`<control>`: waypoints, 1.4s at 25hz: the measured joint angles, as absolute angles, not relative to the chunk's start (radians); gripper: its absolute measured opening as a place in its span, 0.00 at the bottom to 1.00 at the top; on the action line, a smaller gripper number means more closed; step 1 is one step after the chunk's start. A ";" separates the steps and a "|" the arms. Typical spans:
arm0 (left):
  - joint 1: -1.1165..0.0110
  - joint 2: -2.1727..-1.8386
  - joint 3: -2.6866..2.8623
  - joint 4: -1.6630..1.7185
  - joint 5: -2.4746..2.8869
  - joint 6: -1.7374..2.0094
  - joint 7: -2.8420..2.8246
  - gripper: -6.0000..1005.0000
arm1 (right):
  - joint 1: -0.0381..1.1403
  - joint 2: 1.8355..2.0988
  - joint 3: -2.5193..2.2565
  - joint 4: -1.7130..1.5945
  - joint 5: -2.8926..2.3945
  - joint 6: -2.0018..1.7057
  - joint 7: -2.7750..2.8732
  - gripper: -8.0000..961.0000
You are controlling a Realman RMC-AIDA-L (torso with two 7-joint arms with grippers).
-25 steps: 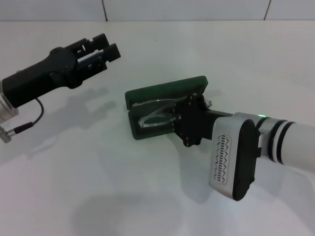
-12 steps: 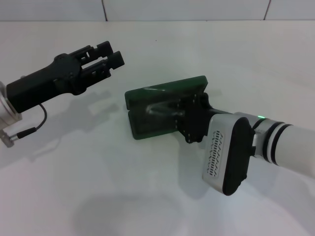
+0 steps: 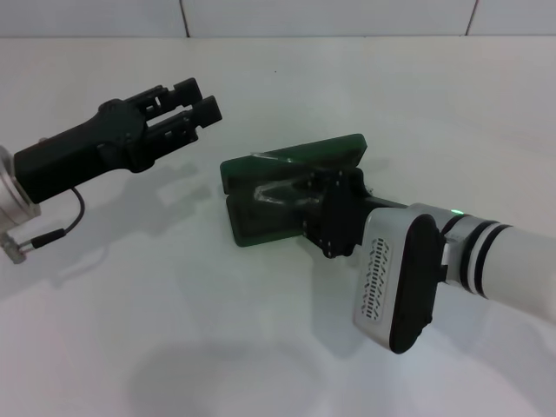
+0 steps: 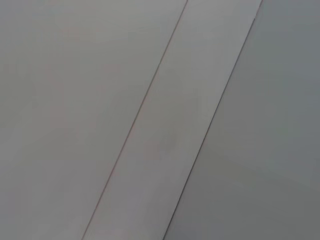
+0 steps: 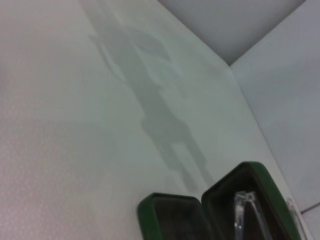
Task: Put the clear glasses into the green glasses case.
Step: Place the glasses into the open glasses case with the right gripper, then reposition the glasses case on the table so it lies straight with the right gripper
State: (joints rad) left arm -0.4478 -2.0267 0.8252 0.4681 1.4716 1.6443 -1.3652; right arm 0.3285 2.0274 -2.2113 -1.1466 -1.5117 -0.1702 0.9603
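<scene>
Here the green glasses case [image 3: 291,187] lies open on the white table [image 3: 261,347], its lid tipped back on the far side so the dark lining faces up and an arm can come in from above; the right pincer [image 3: 323,213] sits low at the end of the case nearer the robot's right, its black body covering that end, which suits a step of settling or letting go of the spectacles inside the shell. The clear glasses [image 5: 243,212] show in the right wrist view as a faint transparent frame against the dark lining, inside the case, though I cannot tell how far they are seated; in the head view only pale glints mark them. Whether the right pincer has hold of them I cannot tell, since its fingertips are hidden behind its own body and the case wall. The left pincer [image 3: 198,97] hangs in the air well apart from the case, on the robot's left, its jaws parted and empty; it looks placed there in waiting, perhaps to help with the lid; its wrist view shows only plain pale panels.
</scene>
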 joint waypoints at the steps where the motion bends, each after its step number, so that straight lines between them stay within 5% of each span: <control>1: -0.448 -2.027 0.825 0.468 1.472 1.644 -1.365 0.59 | 0.327 2.026 -2.214 -1.149 -1.512 -0.171 0.960 0.31; 6: -0.448 -2.028 0.825 0.470 1.473 1.644 -1.366 0.59 | 0.324 2.023 -2.219 -1.153 -1.512 -0.184 0.962 0.39; 22: -0.451 -2.026 0.826 0.474 1.473 1.641 -1.366 0.59 | 0.286 2.018 -1.832 -1.197 -1.498 -0.805 1.116 0.39; 35: -0.460 -2.035 0.825 0.474 1.476 1.553 -1.361 0.59 | 0.497 1.994 -0.977 -0.469 -1.142 -1.536 1.143 0.39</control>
